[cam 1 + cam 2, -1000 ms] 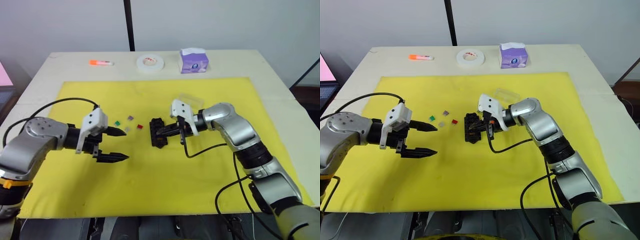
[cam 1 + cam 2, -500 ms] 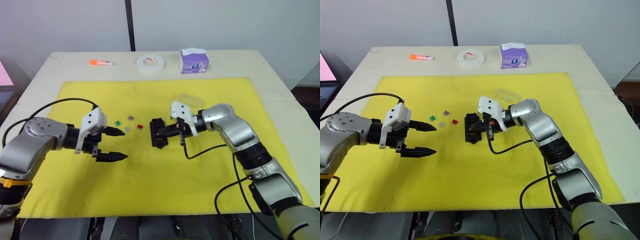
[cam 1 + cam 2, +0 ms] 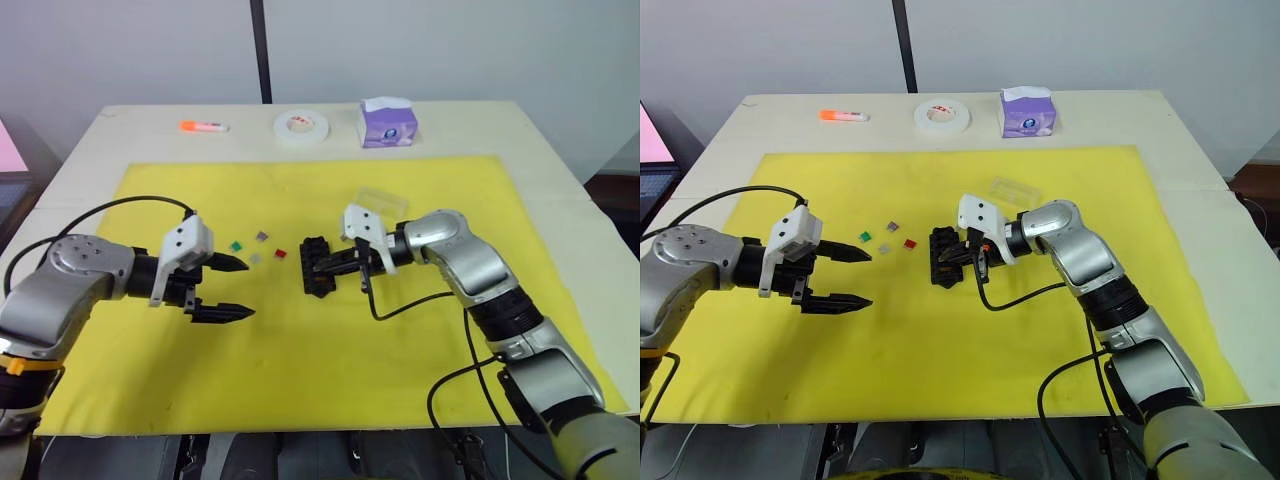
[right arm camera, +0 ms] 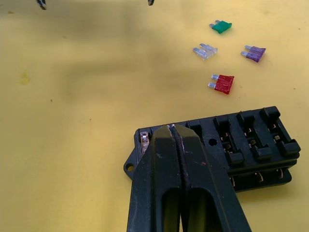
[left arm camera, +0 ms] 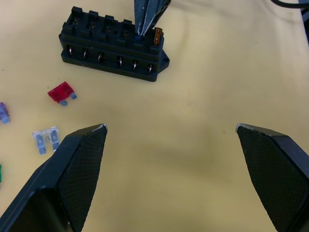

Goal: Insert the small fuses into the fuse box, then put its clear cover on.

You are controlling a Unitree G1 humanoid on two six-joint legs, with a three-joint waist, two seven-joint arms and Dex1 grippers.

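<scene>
The black fuse box [image 3: 316, 265] lies mid-mat on the yellow mat [image 3: 320, 350]. An orange fuse [image 5: 157, 36] stands in its end slot. My right gripper [image 3: 322, 265] is shut, and its tips rest on the box top against a small blue fuse [image 5: 138, 35]. Left of the box lie four loose fuses: green [image 3: 235, 245], purple [image 3: 261, 236], grey [image 3: 255, 257] and red [image 3: 280, 253]. My left gripper [image 3: 250, 288] stands open just left of them, holding nothing. The clear cover [image 3: 382, 198] lies behind my right wrist.
Beyond the mat, at the table's far edge, sit a white tape roll [image 3: 302, 125], a purple tissue box [image 3: 387, 120] and an orange marker [image 3: 202, 126]. A black cable [image 3: 420, 300] loops on the mat under my right arm.
</scene>
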